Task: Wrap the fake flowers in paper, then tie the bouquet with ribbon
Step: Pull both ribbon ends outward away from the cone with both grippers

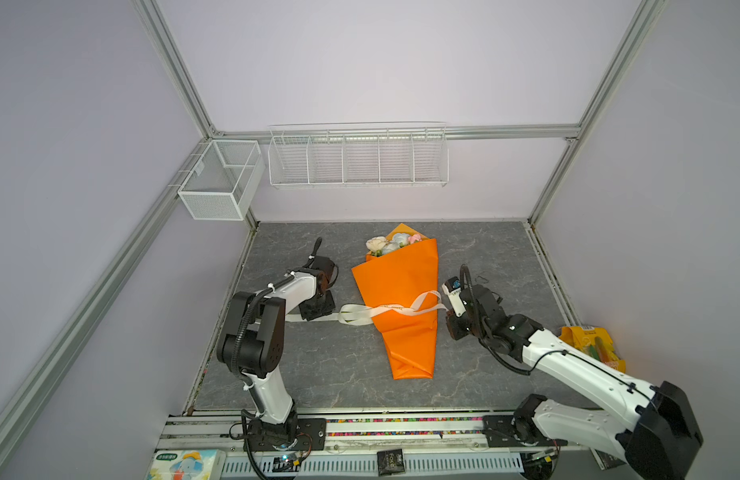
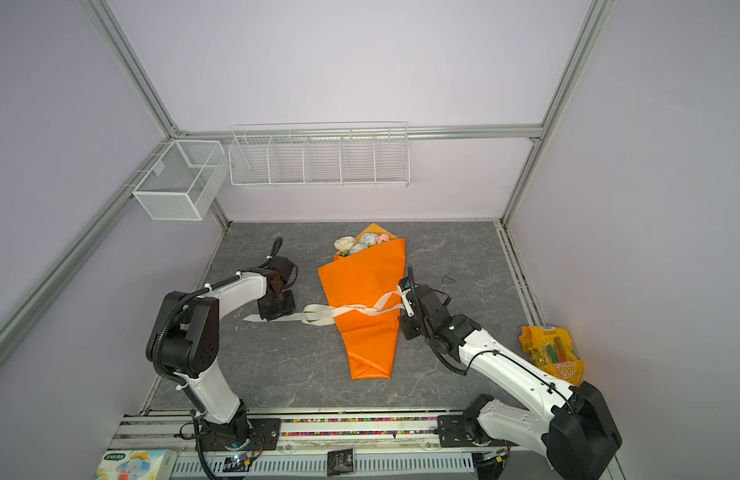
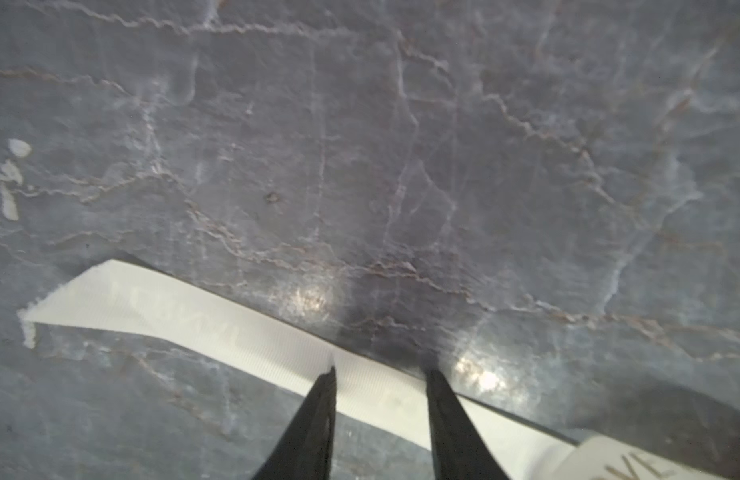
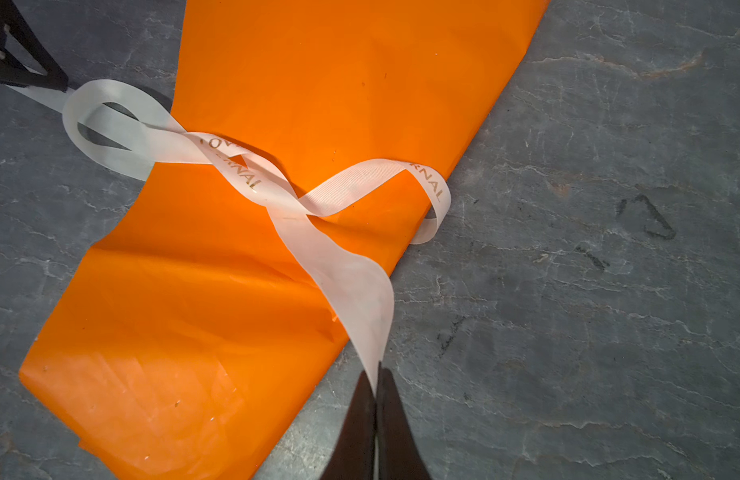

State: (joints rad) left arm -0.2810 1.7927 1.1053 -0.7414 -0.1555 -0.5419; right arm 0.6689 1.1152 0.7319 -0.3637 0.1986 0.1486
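Bouquet of fake flowers (image 1: 392, 243) lies on the grey, marble-veined tabletop (image 3: 401, 124) between my two arms. Almost all of it is hidden. Only a few cream, pale and pink rose heads peek from the wide far end of the orange wrapping sheet (image 1: 401, 286), and the stems are swallowed inside that cone. The sheet is smooth and slightly glossy, creased and folded over at its narrow near end. A cream ribbon (image 4: 343, 187) of ribbed weave with gold lettering crosses over itself loosely on top of the wrap. It hooks round one edge and slips underneath, where I cannot follow it. Only fragments of its lettering can be read, and in my left wrist view all but "OVE" is a blur. On my left side it makes a slack loop flat on the table, then runs on to a frayed, slanted end (image 3: 29, 320). My right gripper (image 4: 377, 370) is pinched tight on the other tail, which rises thin and translucent from the wrap into my black fingers. My left gripper (image 3: 378, 374) stands partly spread, with one pointed tip on the ribbon and the other at its edge, and the band lies flat across the gap, not pinched. In both top views my own wrists cover those fingertips.
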